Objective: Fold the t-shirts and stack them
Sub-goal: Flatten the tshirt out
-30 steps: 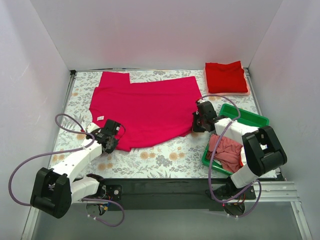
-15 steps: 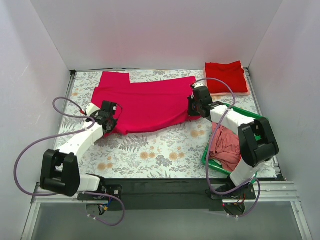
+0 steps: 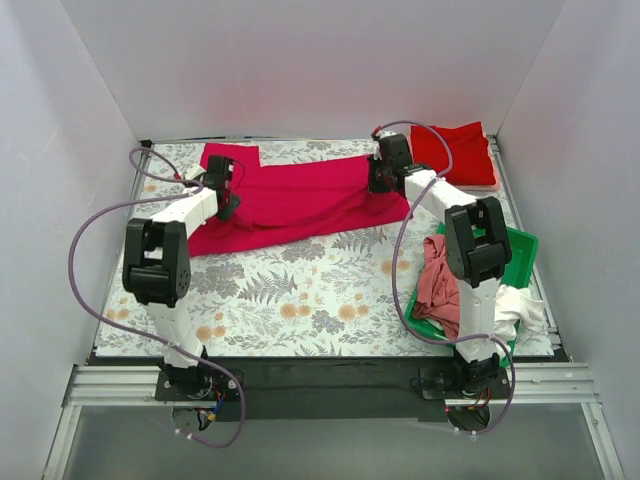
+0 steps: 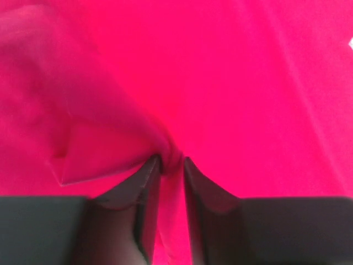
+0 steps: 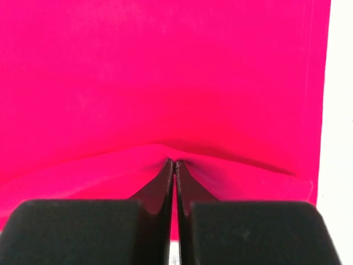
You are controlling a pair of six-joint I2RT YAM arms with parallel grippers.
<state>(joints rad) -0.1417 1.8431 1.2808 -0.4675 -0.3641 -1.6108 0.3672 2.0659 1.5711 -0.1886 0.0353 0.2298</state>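
Observation:
The magenta-crimson t-shirt lies across the back of the table, its near edge folded back over itself. My left gripper is opening to let go of a bunched fold of it at the left end. My right gripper is shut on its edge at the right end. A brighter red t-shirt lies folded at the back right, on a pale pink one whose edge shows. A dusty-pink t-shirt and a white one lie crumpled in the green tray.
The floral tablecloth covers the table. White walls close in the back and both sides. The green tray stands at the right front. Purple cables loop from both arms over the table's left and right parts.
Both grippers have carried the magenta-crimson shirt's near edge from the table's middle toward the back, folding the shirt over itself. Both arms are now stretched far out.

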